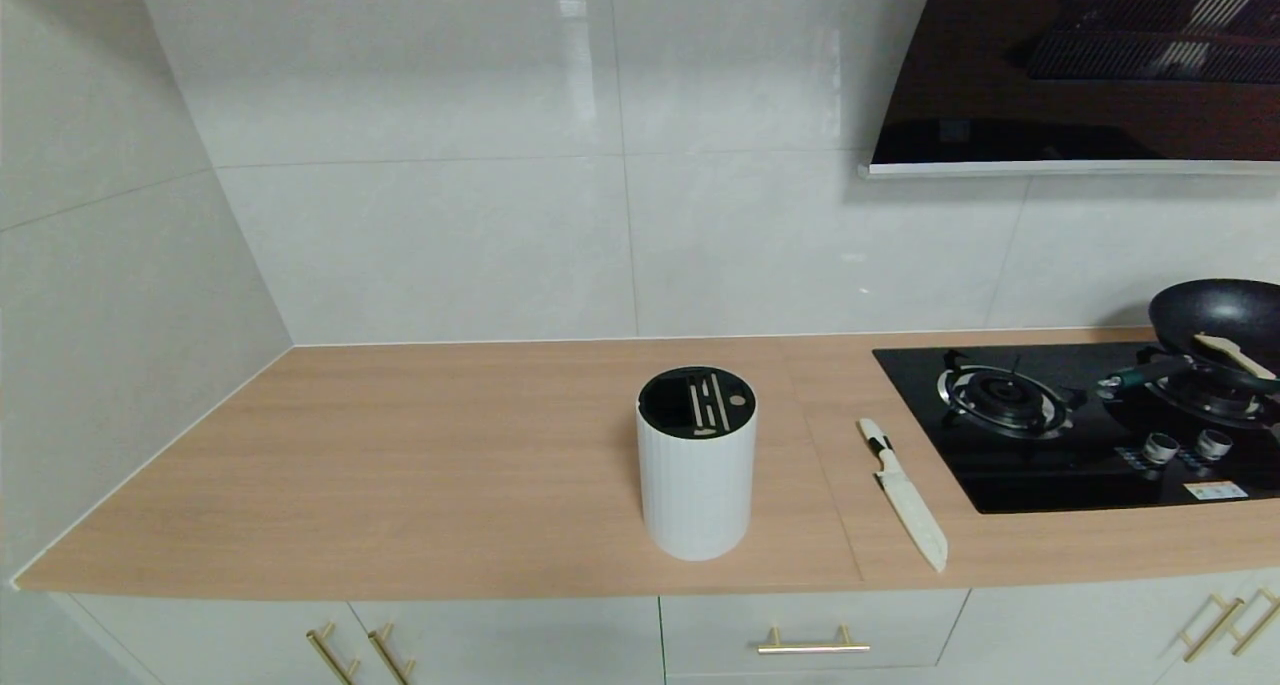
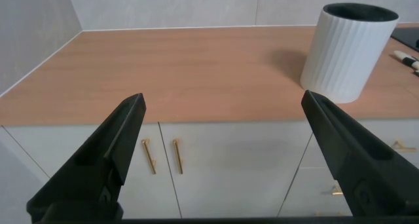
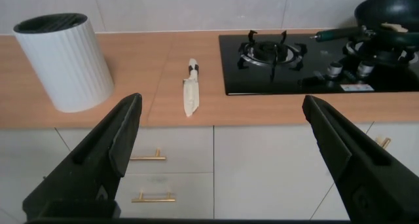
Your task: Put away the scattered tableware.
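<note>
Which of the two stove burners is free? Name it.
The burner nearer the knife is free. The other burner, farther toward the robot's right, carries the black frying pan.

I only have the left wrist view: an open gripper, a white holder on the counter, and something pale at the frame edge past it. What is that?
Observer: A knife, flat on the counter between the holder and the hob, handle toward the wall.
Operator: What does the holder's top look like?
Observer: A black insert with narrow slots and one larger opening.
Operator: And the right gripper?
Observer: Open and empty, out in front of the counter's edge, facing the knife.
</note>
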